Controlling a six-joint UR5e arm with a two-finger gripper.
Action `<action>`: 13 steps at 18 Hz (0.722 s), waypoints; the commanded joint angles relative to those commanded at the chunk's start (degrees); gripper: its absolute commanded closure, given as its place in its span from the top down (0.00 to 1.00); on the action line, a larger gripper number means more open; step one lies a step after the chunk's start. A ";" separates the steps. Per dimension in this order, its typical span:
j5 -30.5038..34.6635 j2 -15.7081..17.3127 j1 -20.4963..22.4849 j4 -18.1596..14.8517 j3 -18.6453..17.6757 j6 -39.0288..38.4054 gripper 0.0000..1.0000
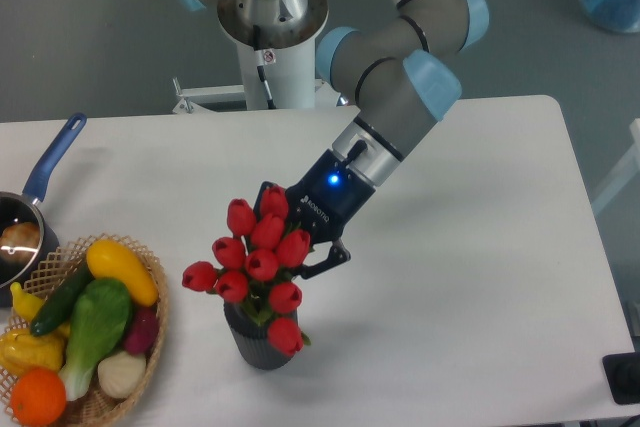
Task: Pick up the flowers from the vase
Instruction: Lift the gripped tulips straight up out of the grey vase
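Note:
The flowers (258, 251), a bunch of red tulip buds with a little green showing, stand in the small dark grey vase (255, 345) near the table's front middle. My gripper (300, 247) reaches down from the upper right and sits right behind and against the top buds. Its dark fingers (325, 259) show at the right side of the bunch. The buds hide the fingertips, so I cannot tell whether they are closed on the stems. The stems are hidden by the buds and the vase.
A wicker basket (155, 332) with vegetables and fruit stands at the front left. A blue-handled pan (45, 172) sits at the left edge. The arm's white base column (275, 57) stands at the table's back. The white table (470, 287) ends close to the vase's front.

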 joint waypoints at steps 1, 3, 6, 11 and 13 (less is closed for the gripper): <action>-0.44 0.17 0.26 0.00 0.00 0.00 0.43; -1.40 0.53 0.44 0.00 0.09 -0.09 0.43; -1.50 0.88 0.62 0.00 0.35 -1.23 0.43; -1.76 2.72 0.70 0.09 0.79 -3.86 0.43; -1.85 3.34 0.71 0.09 0.97 -4.65 0.43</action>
